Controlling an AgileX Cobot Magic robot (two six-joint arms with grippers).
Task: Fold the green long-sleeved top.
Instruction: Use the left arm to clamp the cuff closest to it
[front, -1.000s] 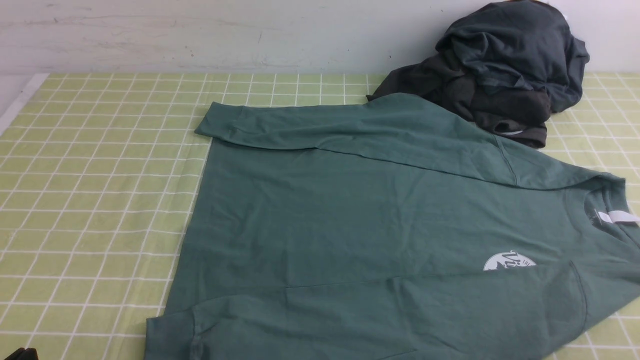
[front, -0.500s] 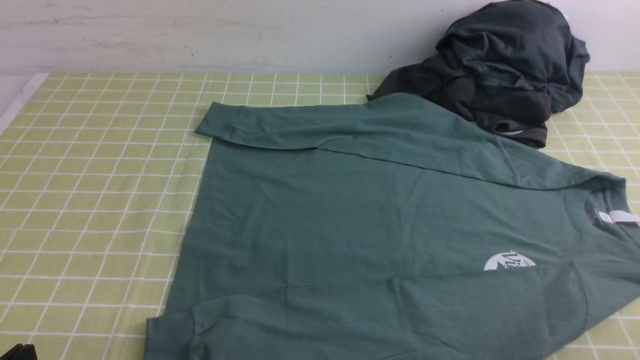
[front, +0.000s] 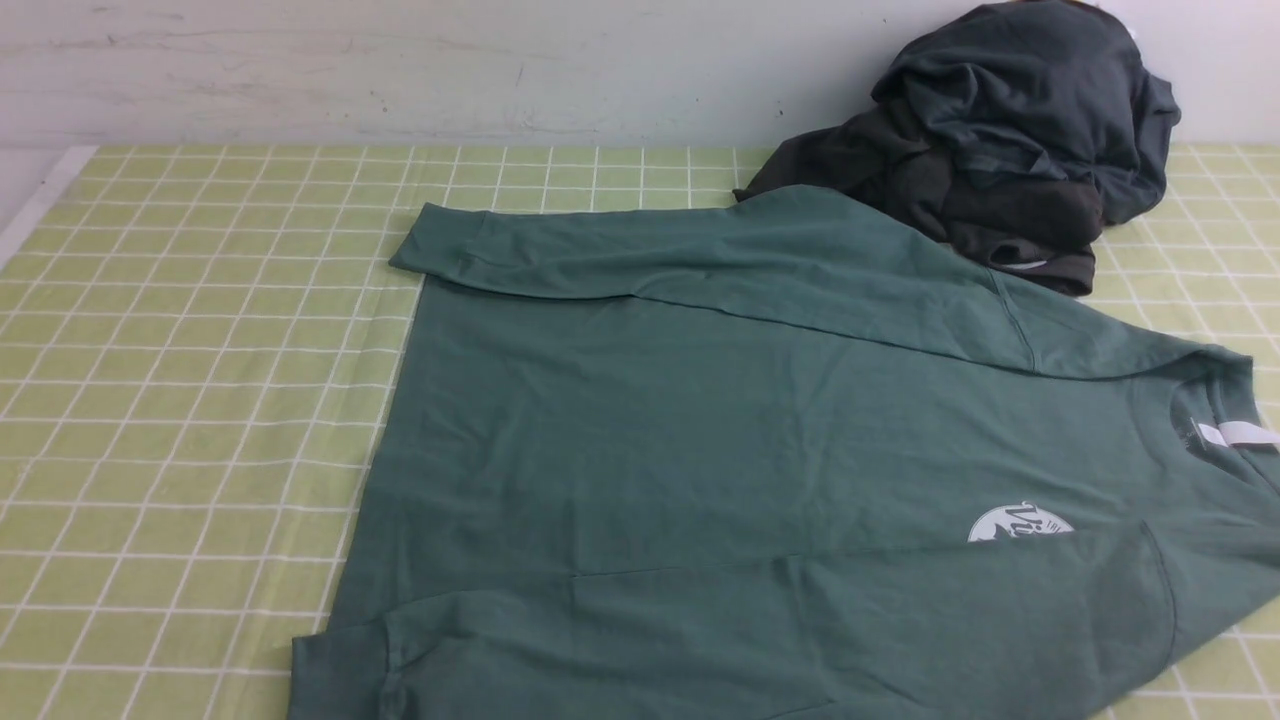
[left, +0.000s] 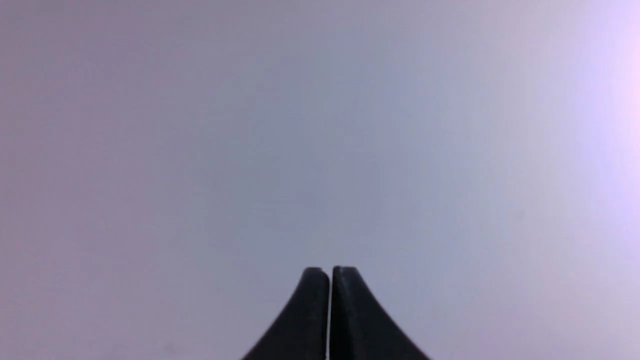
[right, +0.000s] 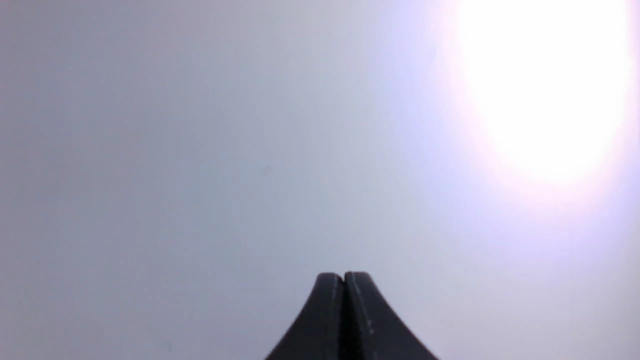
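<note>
Both hands (left: 330, 272) (right: 344, 277) are closed; the top's (front: 680, 420) near edge is cropped.

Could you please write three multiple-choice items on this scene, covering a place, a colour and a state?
1. Where is the dark crumpled cloth pile?
A near left
B far right
C near right

2. What colour is the round printed cotton-top logo?
A white
B red
C yellow

3. How are the left gripper's black jaws?
A wide open
B around a sleeve
C shut, empty

1 B: the pile sits beyond the green long-sleeved cotton top.
2 A: the logo shows white on green.
3 C: the left gripper's tips meet, holding nothing.
</note>
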